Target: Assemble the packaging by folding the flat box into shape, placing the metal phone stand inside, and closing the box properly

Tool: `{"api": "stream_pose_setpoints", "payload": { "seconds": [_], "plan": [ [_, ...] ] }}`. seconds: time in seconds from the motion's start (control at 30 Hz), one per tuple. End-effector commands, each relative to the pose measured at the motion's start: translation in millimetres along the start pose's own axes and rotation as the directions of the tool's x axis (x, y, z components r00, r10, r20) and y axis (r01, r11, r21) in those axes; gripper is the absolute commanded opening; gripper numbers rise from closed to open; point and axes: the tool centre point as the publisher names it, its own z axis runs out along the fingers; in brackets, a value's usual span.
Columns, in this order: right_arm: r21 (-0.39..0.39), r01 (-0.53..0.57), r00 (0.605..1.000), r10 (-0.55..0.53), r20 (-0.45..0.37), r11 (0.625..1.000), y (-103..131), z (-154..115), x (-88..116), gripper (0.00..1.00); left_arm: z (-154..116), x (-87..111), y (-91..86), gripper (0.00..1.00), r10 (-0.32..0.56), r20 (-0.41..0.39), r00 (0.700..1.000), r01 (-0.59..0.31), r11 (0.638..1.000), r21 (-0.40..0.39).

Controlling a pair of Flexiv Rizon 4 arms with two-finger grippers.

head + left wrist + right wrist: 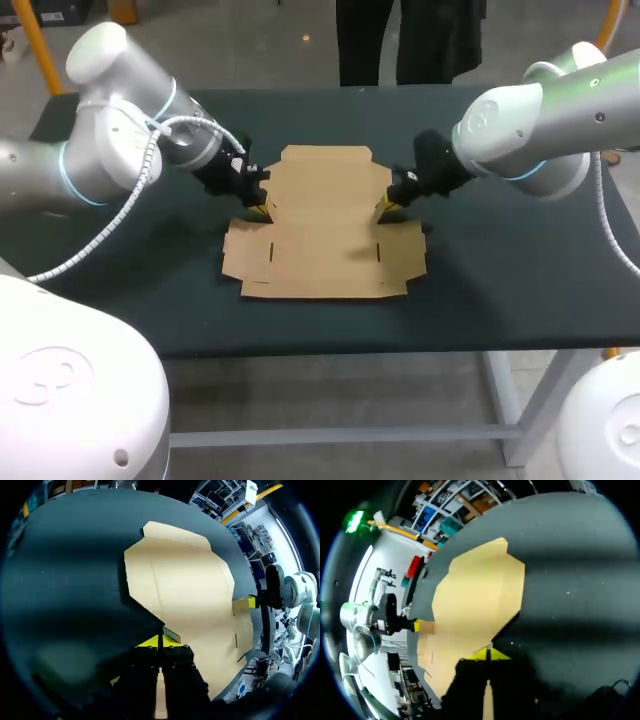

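The flat brown cardboard box lies unfolded in the middle of the dark table. My left gripper is shut, its yellow tips down at the notch in the box's left edge. Opposite it, my right gripper is also shut and rests at the matching notch on the right edge. In each wrist view the box spreads out ahead of the fingers, with the other arm's gripper at its far side. A sliver of cardboard shows under each pair of fingers. No metal phone stand is in view.
The dark table carries nothing but the box. Bare surface lies to the left, right and front of the cardboard, and the table's front edge runs just below it in the head view.
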Motion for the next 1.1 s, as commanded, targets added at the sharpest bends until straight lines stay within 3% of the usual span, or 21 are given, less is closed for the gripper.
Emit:
{"api": "stream_pose_setpoints", "payload": {
  "seconds": [0.03,0.67,1.1],
  "plan": [
    [0.007,-0.002,0.999,0.002,0.033,1.0,1.5,5.5,3.3,0.0,0.3,4.1,-1.3,0.0,0.0,0.025,1.0,0.001,1.0,-0.006],
    [0.017,-0.009,0.997,0.008,0.078,1.0,6.0,12.5,4.1,0.0,-2.9,8.8,-0.5,0.0,-0.002,0.063,0.998,0.002,1.0,0.001],
    [0.024,-0.018,0.996,0.016,0.091,1.0,5.9,12.6,4.1,0.0,-6.8,4.4,4.9,0.0,-0.085,0.115,0.99,0.089,0.996,-0.025]
  ]
}}
